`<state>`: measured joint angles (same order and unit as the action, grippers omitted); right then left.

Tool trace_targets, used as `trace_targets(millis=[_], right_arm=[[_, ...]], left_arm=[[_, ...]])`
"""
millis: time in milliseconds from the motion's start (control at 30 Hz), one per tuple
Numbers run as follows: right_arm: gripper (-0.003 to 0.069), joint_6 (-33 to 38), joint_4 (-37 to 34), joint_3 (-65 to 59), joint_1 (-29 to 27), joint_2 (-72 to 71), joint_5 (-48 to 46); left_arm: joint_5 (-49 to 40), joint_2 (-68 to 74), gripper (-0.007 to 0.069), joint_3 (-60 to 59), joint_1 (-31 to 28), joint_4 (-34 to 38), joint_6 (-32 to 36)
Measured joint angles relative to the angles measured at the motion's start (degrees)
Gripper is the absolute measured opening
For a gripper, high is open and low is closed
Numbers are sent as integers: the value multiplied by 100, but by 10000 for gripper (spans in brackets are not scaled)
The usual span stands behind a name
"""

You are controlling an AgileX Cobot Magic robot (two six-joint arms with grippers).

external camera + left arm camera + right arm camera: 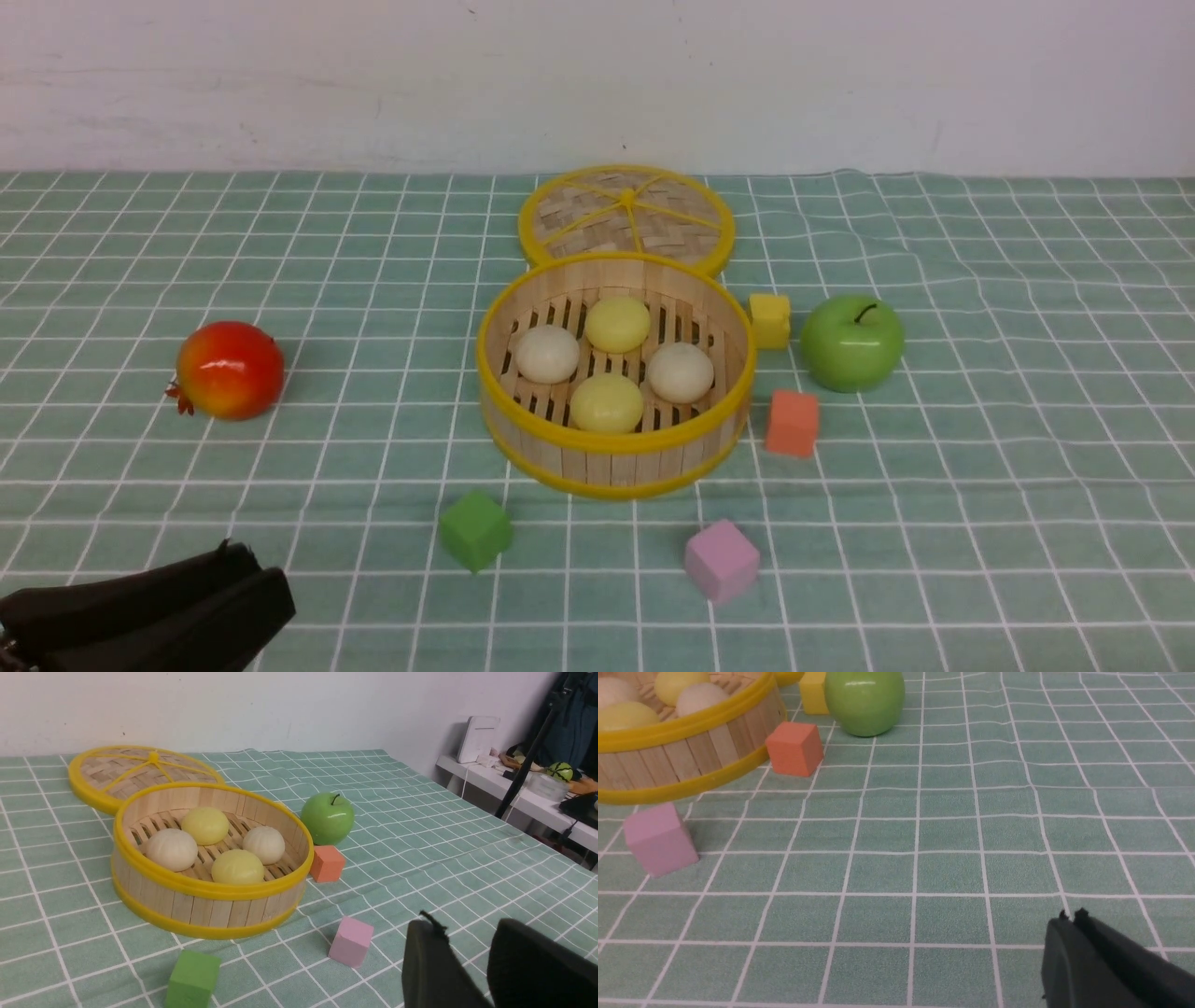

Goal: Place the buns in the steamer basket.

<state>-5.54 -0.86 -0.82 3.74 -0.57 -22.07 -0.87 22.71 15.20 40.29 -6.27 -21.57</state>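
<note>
Four buns [608, 403], two white and two yellow, sit inside the basket [614, 455]; none remains on the table [980, 523]. I judge the task complete, so I should stay clear. My left gripper's [472, 947] jaws are spread and empty; my right gripper's [1073, 917] jaws are pressed together and empty.

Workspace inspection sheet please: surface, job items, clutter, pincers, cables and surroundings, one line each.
Surface: green checked tablecloth, lightly wrinkled.
Job's things: four round dough buns, two off-white and two pale yellow, all inside the round bamboo steamer basket with yellow rims.
Clutter: woven disc lid behind the basket; red pomegranate; green apple; yellow, orange, green and pink foam cubes.
Pincers: left pincer open, empty; right pincer shut, empty.
Cables: white cable off the side shelf.
Surroundings: white wall; cluttered shelf.
</note>
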Motion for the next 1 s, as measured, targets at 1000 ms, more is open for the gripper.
trace_targets(millis=[1000], right_arm=[[14,-7,-12,0,-5,0,0]], left_arm=[[-1612,-2312,-14,-1642,-3196,954,456]])
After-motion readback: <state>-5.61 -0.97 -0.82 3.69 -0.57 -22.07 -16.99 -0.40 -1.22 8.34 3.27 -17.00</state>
